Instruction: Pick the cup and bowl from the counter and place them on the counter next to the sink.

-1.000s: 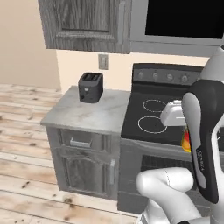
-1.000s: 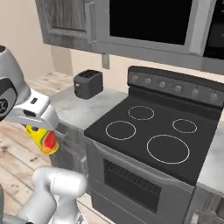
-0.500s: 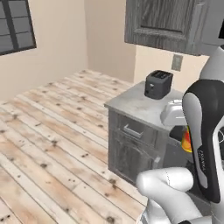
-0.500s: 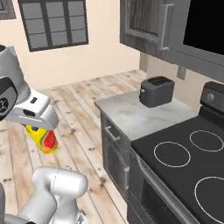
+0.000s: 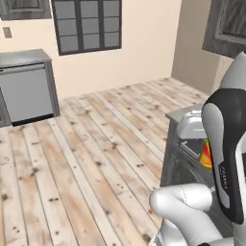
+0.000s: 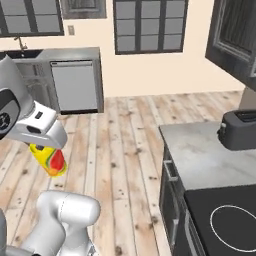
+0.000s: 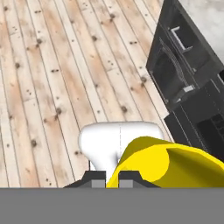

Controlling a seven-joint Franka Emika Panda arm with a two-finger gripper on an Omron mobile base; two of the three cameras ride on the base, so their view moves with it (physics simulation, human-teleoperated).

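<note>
In the left base view, bare pale wooden plank floor [image 5: 86,158] fills the left and centre of the frame, open all the way back to the cream wall with its dark-framed window [image 5: 86,24] at the upper middle and a grey cabinet unit [image 5: 26,86] at the upper left. The corner of the light grey marbled stone bench [image 5: 180,114] over dark cabinets juts in at the middle right, its edge just beside the white arm. In the right base view the floor runs up the centre of the frame; the far grey bench [image 6: 75,52] with a pale appliance front stands at the upper left, and the near bench edge cuts in from the middle right, carrying a dark boxy toaster [image 6: 239,130] at the right edge, with the black stove top [image 6: 225,220] at the lower right. The tool [image 6: 45,150], at the left middle of that frame and well clear of both benches, is closed tight on the small yellow cup with a red-orange mark [image 6: 50,160], which hangs over open floor. In the hand view the cup [image 7: 162,164] lies at the bottom centre, touching the dark fingertips [image 7: 129,177].
</note>
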